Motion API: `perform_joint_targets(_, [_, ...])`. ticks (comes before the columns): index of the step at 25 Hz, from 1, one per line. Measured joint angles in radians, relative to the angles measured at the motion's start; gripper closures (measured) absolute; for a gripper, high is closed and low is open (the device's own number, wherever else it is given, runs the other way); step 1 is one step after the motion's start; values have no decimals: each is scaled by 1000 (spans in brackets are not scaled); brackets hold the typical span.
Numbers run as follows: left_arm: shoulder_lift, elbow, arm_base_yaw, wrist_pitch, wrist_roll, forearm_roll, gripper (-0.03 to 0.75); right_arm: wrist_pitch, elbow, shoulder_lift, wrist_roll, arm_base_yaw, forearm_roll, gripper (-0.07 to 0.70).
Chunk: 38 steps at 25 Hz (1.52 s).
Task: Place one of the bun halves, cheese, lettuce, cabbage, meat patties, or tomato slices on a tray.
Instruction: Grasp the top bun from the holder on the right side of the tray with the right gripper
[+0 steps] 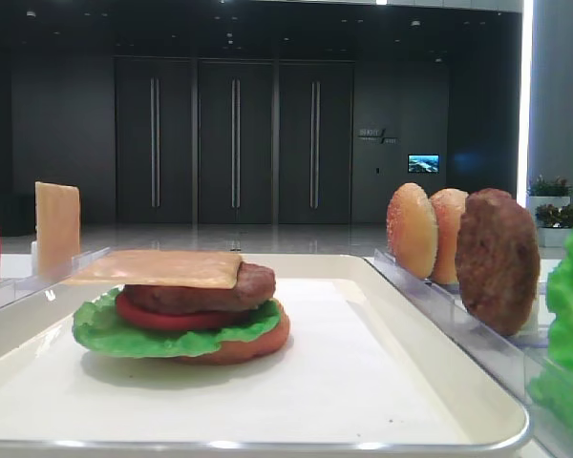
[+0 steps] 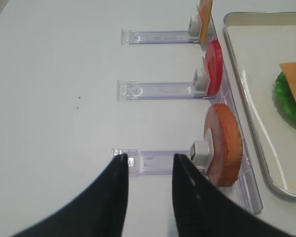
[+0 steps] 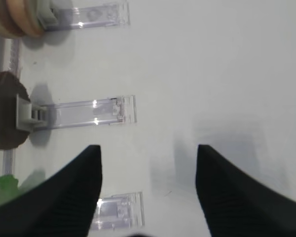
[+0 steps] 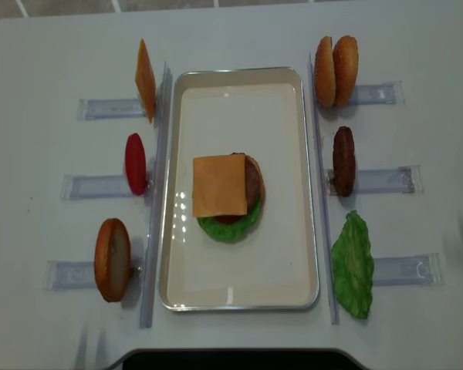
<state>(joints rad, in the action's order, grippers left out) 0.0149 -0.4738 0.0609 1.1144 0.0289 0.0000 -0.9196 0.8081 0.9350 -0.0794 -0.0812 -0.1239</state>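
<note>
The left gripper (image 2: 148, 160) hung over bare table (image 2: 64, 98) left of the tray (image 4: 239, 301), jaws parted with nothing between them, tips above the outer end of the near-left clear rack (image 2: 153, 162). The right gripper (image 3: 148, 150) stood spread wide and empty over the table right of the tray.

On the tray sat a stack: an orange-brown bottom bun (image 1: 253, 345), lettuce (image 1: 105, 329), a tomato slice (image 1: 162, 317), a meat patty (image 1: 220, 291) and a cheese (image 4: 218, 185) slice on top.

In the left racks stood another cheese slice (image 4: 145, 80) farthest, a tomato (image 4: 135, 163), and a bun (image 4: 112, 260) nearest. On the right stood two bun halves (image 4: 336, 71) farthest, a patty (image 4: 343, 160), and a lettuce leaf (image 4: 353, 264) nearest.
</note>
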Motion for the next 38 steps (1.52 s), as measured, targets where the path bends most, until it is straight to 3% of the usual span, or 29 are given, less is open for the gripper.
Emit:
perform_joint_targets(8, [0,0,0,-1,0,0,537,10,347,503,-26,11,3,230])
perform_joint_targets(14, [0,0,0,-1,0,0,575,-23,582,730,-34,11,15,230])
perform_joint_targets(19, [0,1,0,-1,1,0,601,-59,705,835,-31,24,28,230])
perform_joint_targets(22, [0,1,0,-1,1,0,608,-83,739,855,-2,83,38,238])
perform_joint_targets(31, [0,2,0,-1,2,0,611,-101,796,896,199,445,131,248])
perform_joint_targets(34, [0,2,0,-1,2,0,612,-105,832,936,241,503,163,248])
perform_joint_targets(38, [0,2,0,-1,2,0,630,-99,866,985,248,518,181,248])
